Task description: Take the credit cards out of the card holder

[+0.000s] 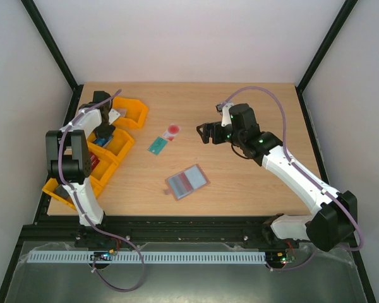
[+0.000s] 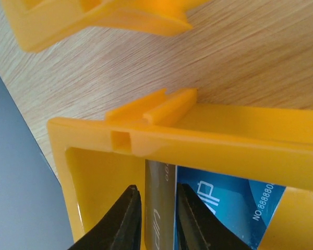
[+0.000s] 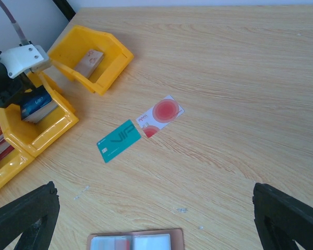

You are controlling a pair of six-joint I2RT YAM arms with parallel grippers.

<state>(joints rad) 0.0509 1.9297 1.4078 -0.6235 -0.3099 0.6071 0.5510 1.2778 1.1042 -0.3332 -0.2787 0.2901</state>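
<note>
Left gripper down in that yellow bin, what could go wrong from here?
The left gripper straddles a thin brownish piece inside the yellow bin, close under its rim and beside a blue card; pulling up could catch the rim, tilt the bin or drag the blue card along. The teal card and pale card lie flat on the table, corners about touching, so moving one may shift the other.

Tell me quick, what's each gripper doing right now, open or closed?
Left gripper: nearly shut over a card in a yellow bin; whether it grips cannot be told.
Right gripper: open, holding nothing.
</note>
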